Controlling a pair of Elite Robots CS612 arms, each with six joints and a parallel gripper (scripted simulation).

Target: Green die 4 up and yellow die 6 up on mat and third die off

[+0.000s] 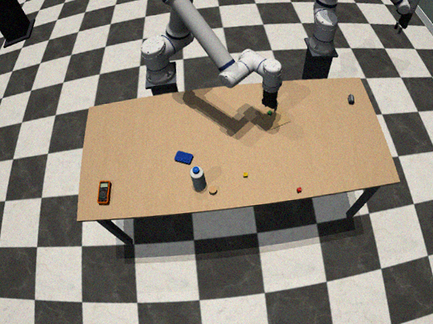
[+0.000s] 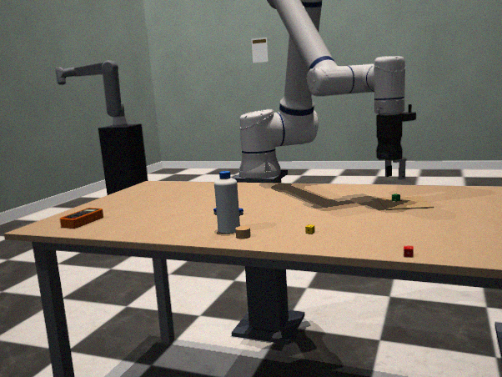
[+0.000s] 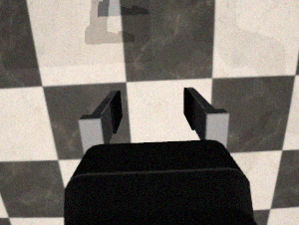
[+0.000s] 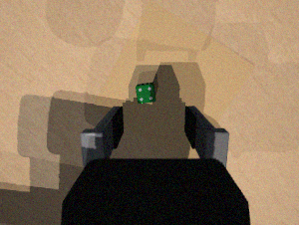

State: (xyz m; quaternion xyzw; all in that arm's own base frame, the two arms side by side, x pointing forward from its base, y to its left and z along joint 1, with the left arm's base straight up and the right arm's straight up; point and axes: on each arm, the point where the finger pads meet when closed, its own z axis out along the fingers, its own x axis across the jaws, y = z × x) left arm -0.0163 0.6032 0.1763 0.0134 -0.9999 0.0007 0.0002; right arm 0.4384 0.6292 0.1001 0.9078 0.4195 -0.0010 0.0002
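Observation:
The green die point(image 1: 269, 113) point(image 2: 395, 197) point(image 4: 146, 93) lies flat, four pips on top. The mat point(image 1: 280, 121) point(image 4: 219, 64) is a faint tan patch with a thin dark front edge; the green die seems to lie on it, though its far edges are unclear. The yellow die point(image 1: 245, 174) point(image 2: 309, 229) and red die point(image 1: 299, 190) point(image 2: 408, 251) sit off it on the table; their top pips are unreadable. My right gripper point(image 1: 272, 108) point(image 2: 395, 174) point(image 4: 153, 118) is open and empty above the green die. My left gripper point(image 1: 398, 28) point(image 3: 151, 102) is open over the floor.
A bottle point(image 1: 198, 180) point(image 2: 227, 206) and a small tan disc point(image 1: 213, 191) point(image 2: 243, 232) stand left of the yellow die. A blue box point(image 1: 184, 157) lies behind them. An orange multimeter point(image 1: 103, 192) point(image 2: 82, 218) lies far left, a dark small object point(image 1: 351, 99) far right.

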